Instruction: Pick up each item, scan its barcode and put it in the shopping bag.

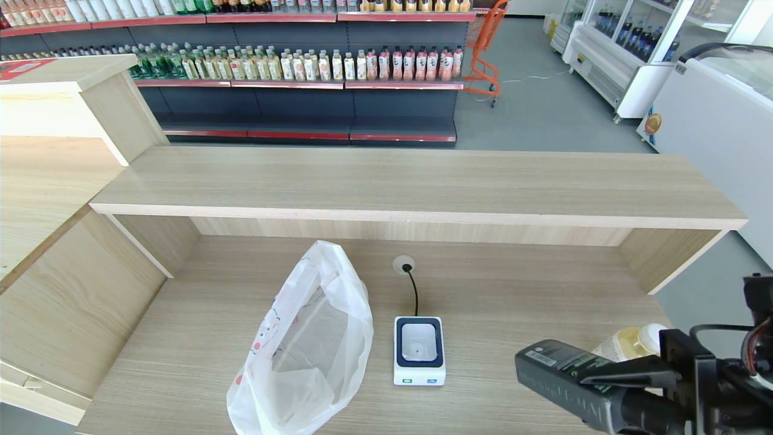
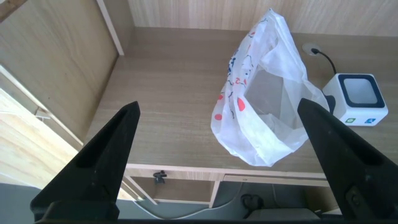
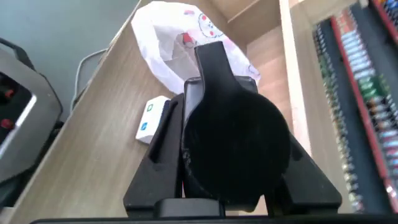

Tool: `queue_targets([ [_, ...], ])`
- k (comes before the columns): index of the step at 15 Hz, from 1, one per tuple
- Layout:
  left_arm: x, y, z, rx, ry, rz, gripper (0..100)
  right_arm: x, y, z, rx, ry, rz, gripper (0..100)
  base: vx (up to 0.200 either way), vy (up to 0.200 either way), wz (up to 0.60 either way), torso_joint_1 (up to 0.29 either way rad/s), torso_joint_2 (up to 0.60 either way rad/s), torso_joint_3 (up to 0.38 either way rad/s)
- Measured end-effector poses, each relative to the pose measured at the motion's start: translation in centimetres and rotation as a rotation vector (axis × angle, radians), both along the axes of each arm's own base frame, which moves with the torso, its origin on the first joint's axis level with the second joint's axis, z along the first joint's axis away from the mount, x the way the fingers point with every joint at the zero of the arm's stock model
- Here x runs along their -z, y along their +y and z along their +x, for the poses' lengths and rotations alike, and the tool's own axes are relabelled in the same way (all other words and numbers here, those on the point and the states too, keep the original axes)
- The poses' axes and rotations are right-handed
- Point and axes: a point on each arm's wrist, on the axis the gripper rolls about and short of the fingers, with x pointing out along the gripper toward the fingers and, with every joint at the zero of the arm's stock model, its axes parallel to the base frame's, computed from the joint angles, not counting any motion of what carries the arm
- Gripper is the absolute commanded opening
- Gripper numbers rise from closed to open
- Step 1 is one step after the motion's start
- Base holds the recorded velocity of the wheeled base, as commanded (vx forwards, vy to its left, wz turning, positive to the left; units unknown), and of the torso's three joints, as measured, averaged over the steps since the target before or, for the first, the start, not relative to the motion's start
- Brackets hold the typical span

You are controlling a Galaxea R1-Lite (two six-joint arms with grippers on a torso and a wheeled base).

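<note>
Jaws of the right gripper clamp a dark grey rectangular bottle, probably unscanned; white plastic bag looks empty; pale yellow bottle waits; left gripper jaws apart.

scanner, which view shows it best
Head view: the scanner sits whole and unblocked on the counter beside the bag. The left wrist view shows it farther off, past the bag; the right wrist view, one end beside the dark grey bottle.

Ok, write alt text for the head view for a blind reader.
The right gripper holds a dark grey rectangular bottle over a wooden counter, right of a barcode scanner. A white shopping bag stands left of the scanner, and a pale yellow bottle sits behind the dark grey one.
</note>
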Motion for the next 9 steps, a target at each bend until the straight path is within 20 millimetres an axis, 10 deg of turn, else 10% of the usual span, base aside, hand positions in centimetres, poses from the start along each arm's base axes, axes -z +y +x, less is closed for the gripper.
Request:
queue_targets([
  [9,0.0,0.0,0.0,0.0,0.0,0.0,100,-2.1,-2.6,3.2,0.564,1.214,0.438,0,0.0,0.0,0.0,0.0,0.0,0.0],
])
